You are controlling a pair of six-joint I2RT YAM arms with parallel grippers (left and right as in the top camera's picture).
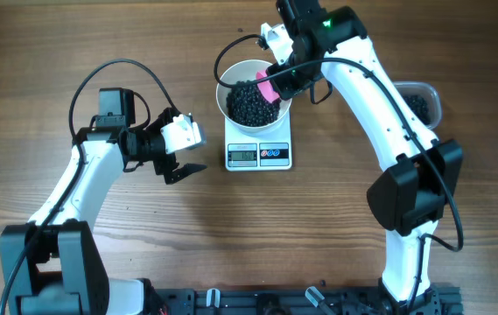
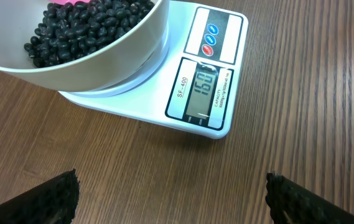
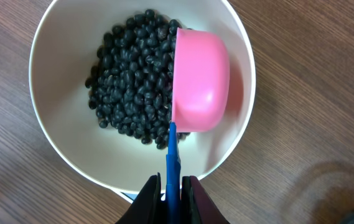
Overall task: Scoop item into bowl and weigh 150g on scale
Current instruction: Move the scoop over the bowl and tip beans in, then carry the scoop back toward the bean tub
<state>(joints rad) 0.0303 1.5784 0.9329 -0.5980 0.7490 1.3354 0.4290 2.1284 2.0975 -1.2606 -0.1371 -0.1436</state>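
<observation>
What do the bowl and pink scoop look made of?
Bowl: plain white, smooth with a soft sheen; ceramic or hard plastic, can't tell which. Scoop: likely moulded plastic, satin pink cup on a thin blue handle.

Wooden table under scale, tub

Left arm comes in from the near-left of the scale, elbow bent, wrist pointing toward it. The left hand hovers off the scale's left side, jaws spread wide with nothing between them. Right arm stretches over from the scale's right, wrist tipped down above it. The right hand is pinched tight on the blue handle of the scoop.
</observation>
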